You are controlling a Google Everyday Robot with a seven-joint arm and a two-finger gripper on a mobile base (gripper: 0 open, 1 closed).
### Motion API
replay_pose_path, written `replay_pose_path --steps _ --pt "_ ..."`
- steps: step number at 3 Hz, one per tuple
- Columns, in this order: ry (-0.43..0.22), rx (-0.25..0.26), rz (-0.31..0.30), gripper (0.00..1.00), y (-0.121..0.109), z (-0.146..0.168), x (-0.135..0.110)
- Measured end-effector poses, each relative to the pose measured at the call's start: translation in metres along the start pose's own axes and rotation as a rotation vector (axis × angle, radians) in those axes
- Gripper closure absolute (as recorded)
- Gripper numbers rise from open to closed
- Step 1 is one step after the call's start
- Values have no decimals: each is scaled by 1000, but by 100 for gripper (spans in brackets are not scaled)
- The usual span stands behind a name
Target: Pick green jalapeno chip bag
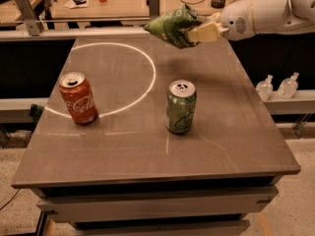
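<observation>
The green jalapeno chip bag (172,25) is a crinkled glossy green bag with white markings. It hangs in the air above the far edge of the grey table (147,151), clear of the surface. My gripper (203,31) comes in from the upper right on a white arm and is shut on the bag's right side, its tan fingers (209,32) clamped on the foil.
An upright green soda can (181,106) stands near the table's middle. A red cola can (78,98) stands at the left, on a white circle marked on the tabletop. Two small clear bottles (278,87) sit on a ledge at the right. A desk with clutter lies behind.
</observation>
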State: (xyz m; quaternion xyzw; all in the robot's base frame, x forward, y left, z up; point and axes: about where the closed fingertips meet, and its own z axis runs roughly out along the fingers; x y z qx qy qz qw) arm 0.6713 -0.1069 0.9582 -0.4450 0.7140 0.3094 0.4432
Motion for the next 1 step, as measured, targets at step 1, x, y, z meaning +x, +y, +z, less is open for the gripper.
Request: replay_pose_path --steps 1 --pt "-6 -5 1 100 1 1 -2"
